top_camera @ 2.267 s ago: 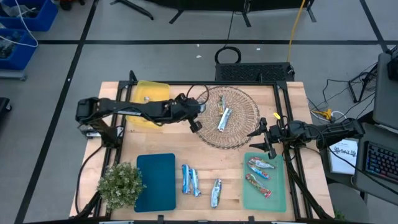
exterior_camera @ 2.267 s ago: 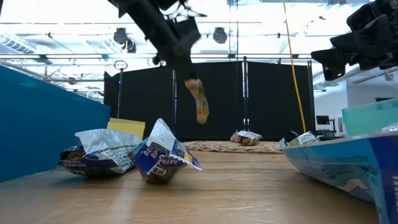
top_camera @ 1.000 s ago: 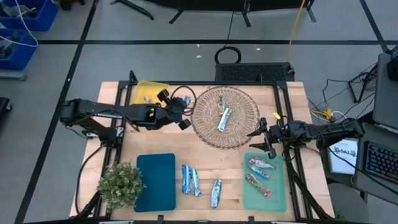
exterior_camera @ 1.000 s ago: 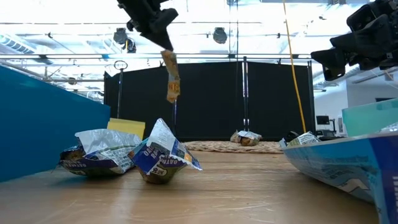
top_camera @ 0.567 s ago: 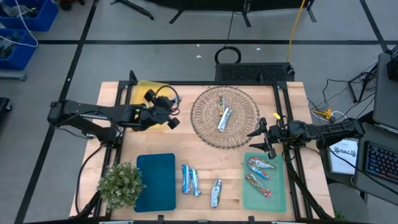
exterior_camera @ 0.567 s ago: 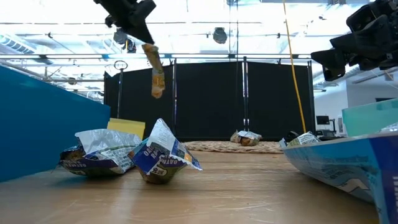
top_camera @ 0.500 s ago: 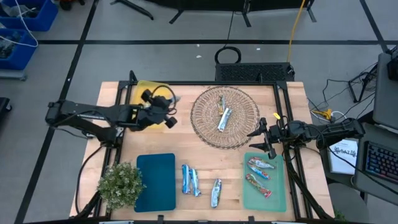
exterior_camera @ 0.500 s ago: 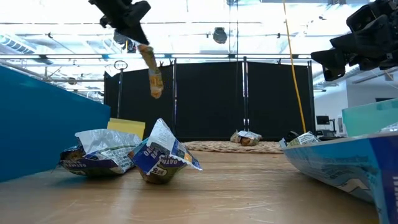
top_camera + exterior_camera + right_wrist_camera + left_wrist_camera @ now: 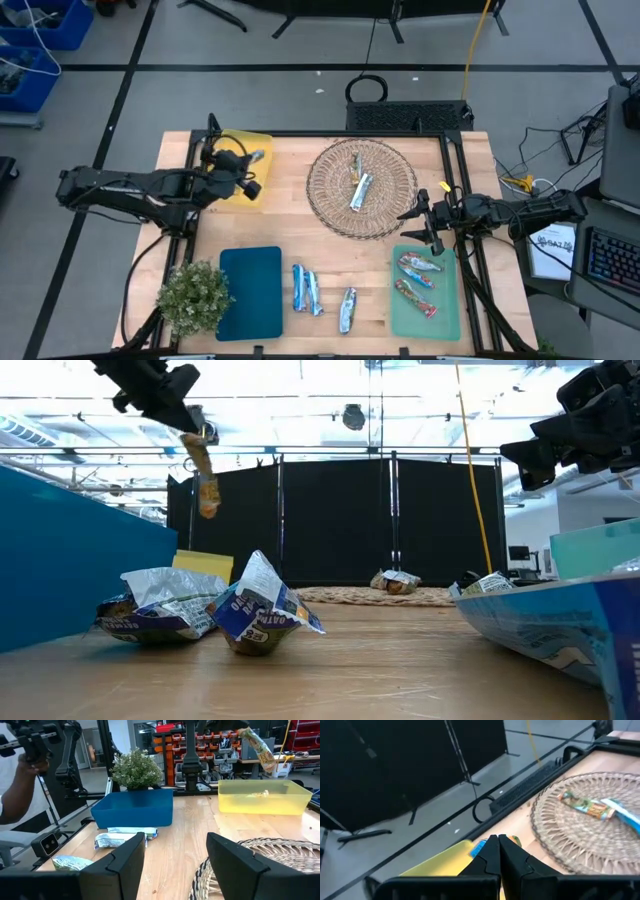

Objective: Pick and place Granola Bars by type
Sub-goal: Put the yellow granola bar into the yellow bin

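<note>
My left gripper (image 9: 246, 176) is shut on a granola bar with an orange and green wrapper (image 9: 203, 482). It hovers over the yellow tray (image 9: 232, 150) at the table's far left. In the right wrist view the bar (image 9: 260, 749) hangs above that tray (image 9: 262, 796). Two more bars (image 9: 359, 188) lie in the round wicker basket (image 9: 385, 215). Blue bars (image 9: 305, 290) and one silver bar (image 9: 347, 310) lie on the bare wood. Three bars (image 9: 417, 280) lie on the green tray (image 9: 450, 310). My right gripper (image 9: 427, 230) waits open by the basket's right edge. My left gripper pinches the bar's upper end (image 9: 190, 444) between its two fingers, coming from above. The bar hangs below the fingers, slightly tilted and lifted clear over the yellow tray. In the left wrist view only slivers of wrapper (image 9: 479, 847) show on either side of the shut fingers.
A teal tray (image 9: 250, 292) and a potted plant (image 9: 192, 295) stand at the near left. In the low view crumpled bars (image 9: 215, 615) lie close in front, with the teal tray wall (image 9: 70, 570) on the left. Bare wood lies between the yellow tray and the basket.
My left gripper has carried the hanging bar away from the basket toward the table's left edge, ending over the yellow tray, and has stayed shut on it. The bar has swung a little as it went. The right arm has kept still.
</note>
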